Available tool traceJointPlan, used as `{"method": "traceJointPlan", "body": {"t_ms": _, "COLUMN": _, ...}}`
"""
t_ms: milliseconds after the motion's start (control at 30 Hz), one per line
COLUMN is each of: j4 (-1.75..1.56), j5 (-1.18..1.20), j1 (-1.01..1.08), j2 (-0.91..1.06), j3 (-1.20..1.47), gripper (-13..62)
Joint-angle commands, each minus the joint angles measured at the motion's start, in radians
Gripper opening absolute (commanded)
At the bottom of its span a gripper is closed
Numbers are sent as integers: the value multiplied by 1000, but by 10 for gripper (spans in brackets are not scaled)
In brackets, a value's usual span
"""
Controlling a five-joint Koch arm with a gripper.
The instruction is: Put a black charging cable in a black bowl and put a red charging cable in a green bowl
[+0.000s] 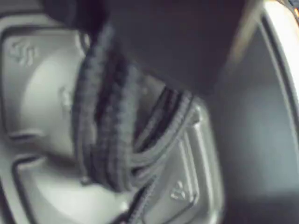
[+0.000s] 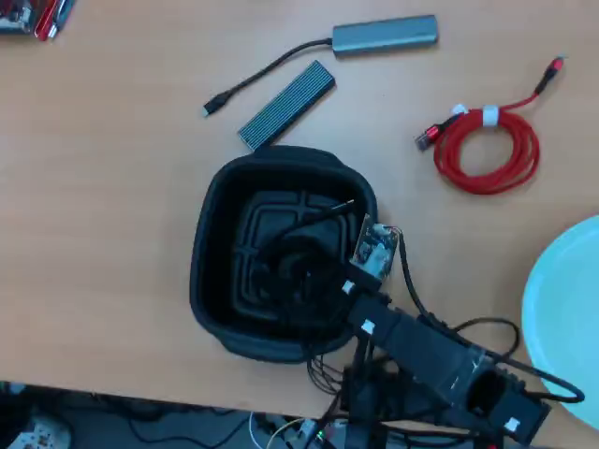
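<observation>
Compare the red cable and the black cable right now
The red cable lies on the bare table, clear of the arm; the black cable is inside the black bowl, right at the end effector. The red one is a flat open ring; the black one is bunched, strands hanging down. Both are thin coiled cables.

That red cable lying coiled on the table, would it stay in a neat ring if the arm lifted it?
Probably mostly. The red charging cable is bound by a white tie, so its loops should stay together. The thin ring would likely sag from one pinch point. Its two free plug ends would probably dangle, and it looks light.
</observation>
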Motion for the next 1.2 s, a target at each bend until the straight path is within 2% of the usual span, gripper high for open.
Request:
{"method": "traceJointPlan", "body": {"t_ms": 0, "j4": 8, "j5": -8, "j1": -5, "j2": 32, "j3": -127, "gripper": 72}}
{"method": "traceJointPlan", "body": {"t_ms": 167, "j4": 290, "j5": -6, "j1": -15, "j2": 26, "j3": -316, "gripper": 426}}
{"method": "traceJointPlan", "body": {"t_ms": 267, "j4": 373, "j5": -8, "j1": -23, "j2": 25, "j3": -354, "gripper": 551}}
{"method": "traceJointPlan", "body": {"t_ms": 533, "j4": 575, "j5": -5, "j1": 3, "j2": 20, "j3": -568, "gripper": 563}}
{"method": "traceJointPlan", "body": {"t_ms": 700, "j4": 641, "j5": -6, "j1": 212, "j2": 21, "j3": -663, "gripper": 563}}
{"method": "traceJointPlan", "body": {"t_ms": 800, "j4": 644, "j5": -17, "j1": 258, "j2": 17, "j3": -680, "gripper": 563}}
{"method": "traceJointPlan", "body": {"t_ms": 1000, "j4": 630, "j5": -40, "j1": 588, "j2": 15, "j3": -666, "gripper": 563}}
{"method": "traceJointPlan", "body": {"t_ms": 1167, "j4": 630, "j5": -38, "j1": 735, "j2": -8, "j3": -621, "gripper": 564}}
